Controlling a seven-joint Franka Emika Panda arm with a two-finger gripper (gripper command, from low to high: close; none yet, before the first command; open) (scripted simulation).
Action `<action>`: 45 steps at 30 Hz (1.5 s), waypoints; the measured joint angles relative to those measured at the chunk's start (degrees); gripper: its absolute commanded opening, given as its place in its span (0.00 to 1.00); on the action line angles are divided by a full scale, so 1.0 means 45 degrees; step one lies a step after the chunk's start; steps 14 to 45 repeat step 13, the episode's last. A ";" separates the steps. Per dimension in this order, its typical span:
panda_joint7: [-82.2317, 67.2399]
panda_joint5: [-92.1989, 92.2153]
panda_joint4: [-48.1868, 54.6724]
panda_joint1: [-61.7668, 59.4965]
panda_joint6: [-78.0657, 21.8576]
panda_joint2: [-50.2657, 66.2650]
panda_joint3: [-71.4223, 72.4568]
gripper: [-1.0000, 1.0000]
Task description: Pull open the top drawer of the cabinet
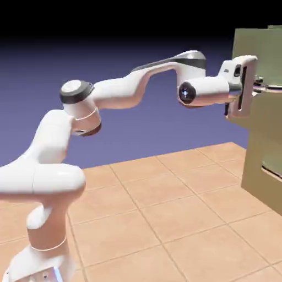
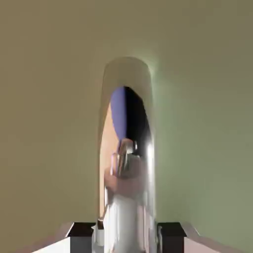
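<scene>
- Nearest the hand: the gripper has its two grey fingertips drawn in close on either side of the shiny grey bar handle, which runs up the middle of the hand view straight away from between them. The jaws stand narrow and clamped on that bar, with no gap showing.
- The bar is mirror-like: it reflects the blue backdrop and the tan floor, which is why it looks hollow in the hand view. It is one solid curved rail.
- In the exterior view, the gripper points level, toward the cabinet, and the handle sticks out just ahead of the fingers.
- Just beyond the handle: the flat olive-tan front of the top drawer fills the hand view on both sides. The drawer lies dead ahead of the hand, and its front faces the palm squarely.
- The relation that matters for the pull: the handle's long axis lies across the line of the fingers' closing, so the grip crosses the bar. The drawer's travel should run straight back along the hand's own pointing line, toward the arm's wrist.
- Farther off: the cabinet rises past the hand at the exterior view's right edge. A lower drawer front sits well below the hand.
- Whether the top drawer has yet come out at all, I cannot tell.
</scene>
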 measured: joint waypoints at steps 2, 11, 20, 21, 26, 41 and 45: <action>-0.0169 -0.0083 -0.0923 0.0730 -0.0251 -0.0001 -0.0390 0.00; -0.0558 -0.0783 -0.4703 0.3886 -0.1147 0.0376 -0.2301 1.00; -0.0586 -0.0743 -0.4702 0.3886 -0.1146 0.0377 -0.2302 1.00; -0.0586 -0.0743 -0.4702 0.3886 -0.1146 0.0377 -0.2302 1.00; -0.0586 -0.0743 -0.4702 0.3886 -0.1146 0.0377 -0.2302 1.00; -0.0586 -0.0743 -0.4702 0.3886 -0.1146 0.0377 -0.2302 1.00; -0.0586 -0.0743 -0.4702 0.3886 -0.1146 0.0377 -0.2302 1.00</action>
